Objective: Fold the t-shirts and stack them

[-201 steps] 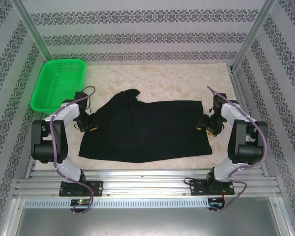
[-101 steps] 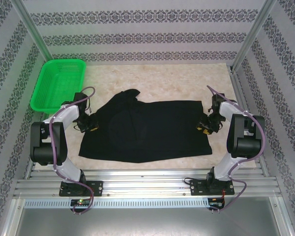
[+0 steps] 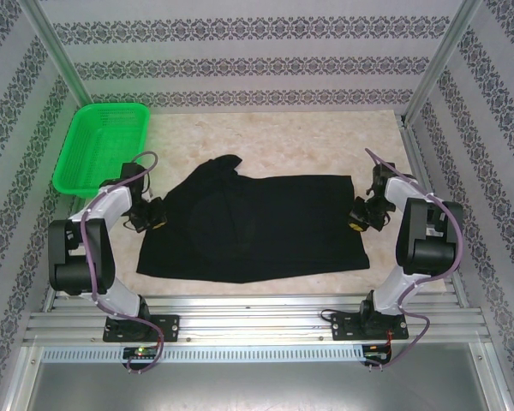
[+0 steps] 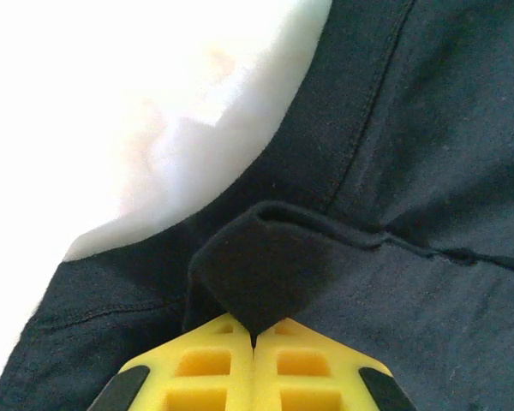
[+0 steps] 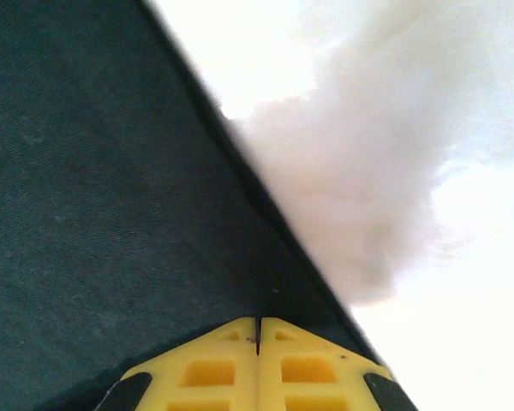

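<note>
Black t-shirt (image 3: pixel 265 227) lies spread flat across the centre of the frame on the pale table (image 3: pixel 274 141). At its left edge the left gripper (image 3: pixel 157 214) pinches a raised fold of cloth, yellow fingers (image 4: pixel 206 377) pressed together. At its right edge the right gripper (image 3: pixel 357 214) is clamped on the hem. A green basket (image 3: pixel 103 145) sits at upper left.

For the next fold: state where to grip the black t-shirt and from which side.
Pinch the black t-shirt at its left and right edges, each approached from its own side. It lies flat on the table, so only the edges give a pinchable lip; both jaws are shut there.
</note>
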